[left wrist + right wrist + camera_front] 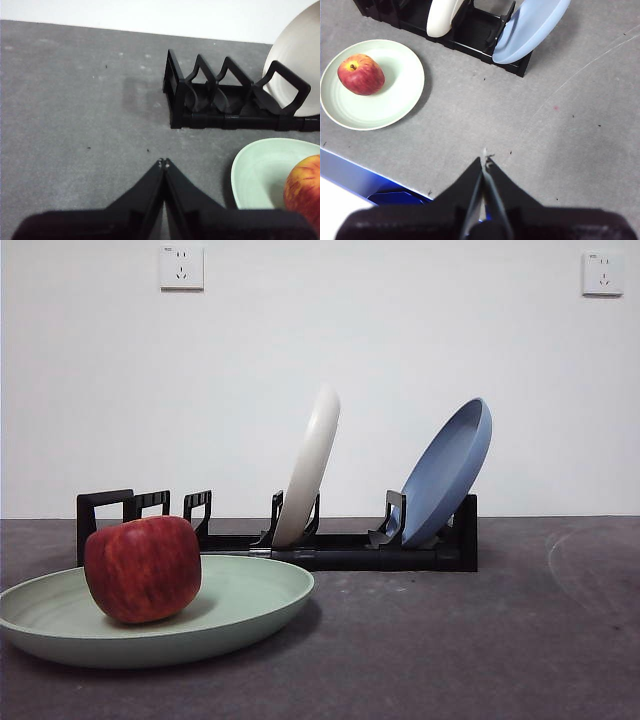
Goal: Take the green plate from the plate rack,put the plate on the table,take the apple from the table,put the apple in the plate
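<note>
The green plate (pixel 230 615) lies flat on the dark grey table (pixel 480 640) in front of the black plate rack (pixel 340 545). The red apple (pixel 143 568) rests in the plate, toward its left side. In the right wrist view the green plate (pixel 395 95) with the apple (pixel 361 74) lies well away from my right gripper (pixel 484 161), which is shut and empty above bare table. My left gripper (pixel 163 162) is shut and empty too, off to the side of the plate (pixel 260 170), the apple (pixel 304 187) and the rack's end (pixel 220 97).
A cream-white plate (pixel 310 465) and a blue plate (pixel 447 472) stand tilted in the rack. A blue object (pixel 380 187) lies at the table's edge near my right gripper. Two wall sockets (pixel 181 267) sit on the white wall behind.
</note>
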`<state>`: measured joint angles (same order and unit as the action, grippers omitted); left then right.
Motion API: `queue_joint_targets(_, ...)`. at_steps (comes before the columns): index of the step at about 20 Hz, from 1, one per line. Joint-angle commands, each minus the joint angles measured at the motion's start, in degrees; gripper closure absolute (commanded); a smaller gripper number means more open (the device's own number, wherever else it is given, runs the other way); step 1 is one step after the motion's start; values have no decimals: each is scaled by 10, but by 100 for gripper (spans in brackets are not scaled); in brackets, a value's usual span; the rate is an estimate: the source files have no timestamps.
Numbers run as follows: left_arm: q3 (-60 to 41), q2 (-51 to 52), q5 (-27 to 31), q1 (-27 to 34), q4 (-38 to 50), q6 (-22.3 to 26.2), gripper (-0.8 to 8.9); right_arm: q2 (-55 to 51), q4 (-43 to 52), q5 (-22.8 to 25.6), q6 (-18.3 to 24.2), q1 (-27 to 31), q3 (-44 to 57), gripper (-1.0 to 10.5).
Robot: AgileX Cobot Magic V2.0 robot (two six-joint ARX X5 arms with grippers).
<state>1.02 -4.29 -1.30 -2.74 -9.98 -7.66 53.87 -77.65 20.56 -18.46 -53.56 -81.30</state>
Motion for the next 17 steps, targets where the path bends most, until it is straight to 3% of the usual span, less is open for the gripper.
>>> queue_joint_targets(1, -4, -6, -2, 0, 4, 7, 817, 0, -14, 1, -5, 0, 5, 946)
queue_joint_targets(6, -4, -17, -2, 0, 4, 7, 817, 0, -13, 19, 13, 0, 5, 946)
queue_joint_targets(11, -4, -29, -2, 0, 4, 7, 817, -7, 57, 196, 32, 24, 27, 946)
queue_joint_targets(13, -4, -35, -2, 0, 4, 7, 817, -24, 139, 216, 56, 80, 67, 946)
queue_joint_targets(14, -4, -39, -2, 0, 4, 7, 817, -35, 196, 196, 73, 123, 100, 946)
queue_joint_targets(15, -4, -43, -2, 0, 4, 7, 817, -56, 274, 146, 94, 181, 150, 946)
queue_joint_targets(16, -4, -47, -2, 0, 4, 7, 817, -71, 343, 82, 117, 229, 198, 946)
queue_joint_targets(17, -4, -51, -2, 0, 4, 7, 817, -93, 425, -12, 146, 286, 261, 946)
